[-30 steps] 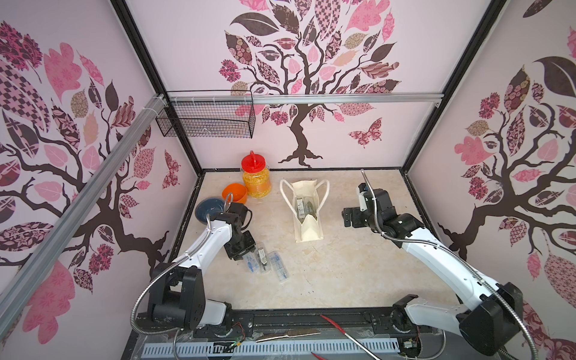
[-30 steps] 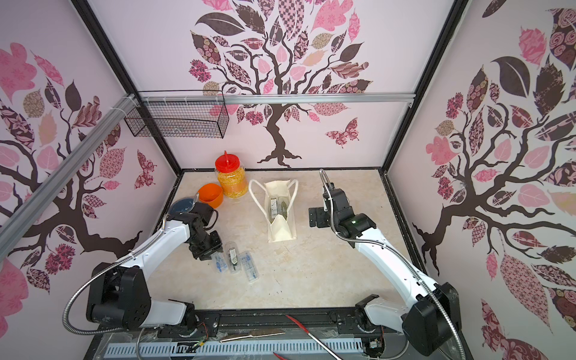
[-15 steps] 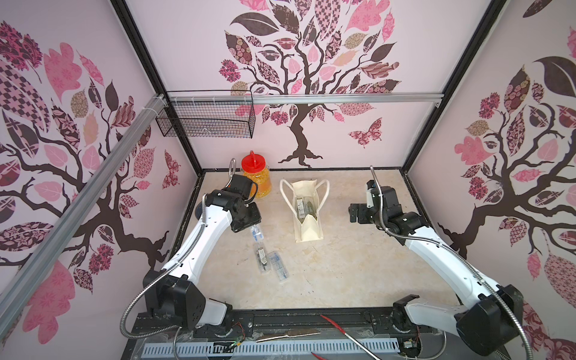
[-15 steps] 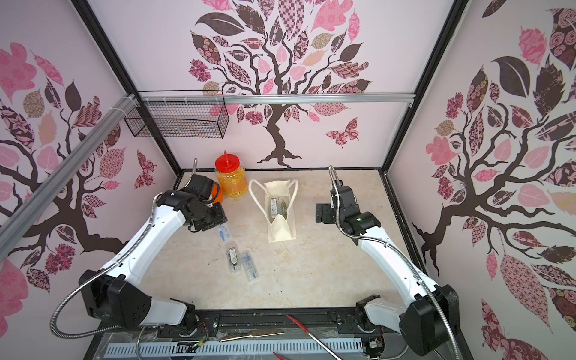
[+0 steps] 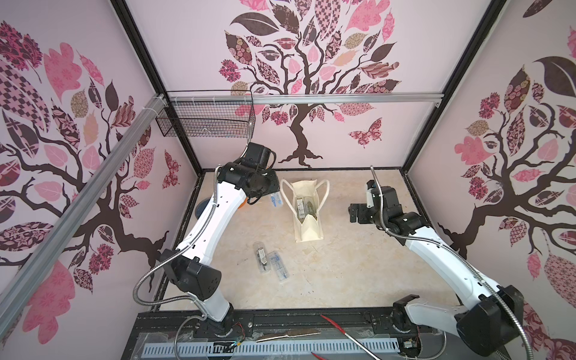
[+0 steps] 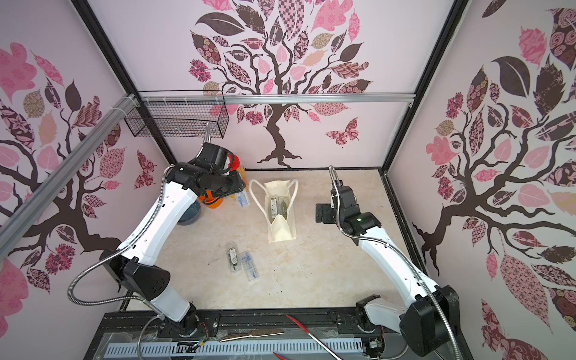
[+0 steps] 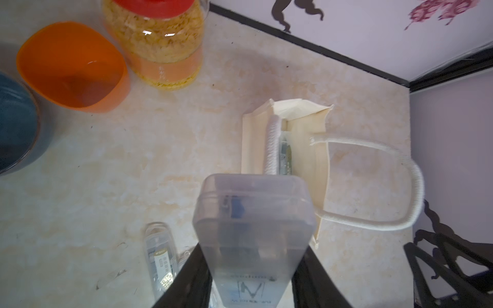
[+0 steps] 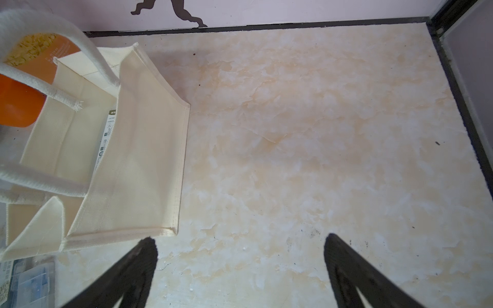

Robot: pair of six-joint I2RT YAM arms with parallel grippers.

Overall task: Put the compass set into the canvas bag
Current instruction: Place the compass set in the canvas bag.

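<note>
The cream canvas bag (image 5: 308,232) (image 6: 282,232) stands open in the middle of the table, with compass set cases (image 5: 300,202) lying inside it. My left gripper (image 5: 270,194) (image 7: 252,256) is shut on a clear plastic compass set case (image 7: 253,226) (image 6: 242,199) and holds it in the air just left of the bag's (image 7: 250,141) mouth. Two more compass set cases (image 5: 261,257) (image 5: 279,266) lie on the table nearer the front. My right gripper (image 5: 353,213) (image 8: 240,242) is open and empty, to the right of the bag (image 8: 138,160).
A red-lidded jar (image 7: 157,45), an orange bowl (image 7: 72,66) and a blue bowl (image 7: 13,125) stand at the back left, under my left arm. A wire basket (image 5: 205,118) hangs on the back wall. Bare table lies to the right of the bag.
My left gripper has lifted one compass set case off the table and carried it back and up to the bag's left side. My right gripper has drawn a little away to the right.
</note>
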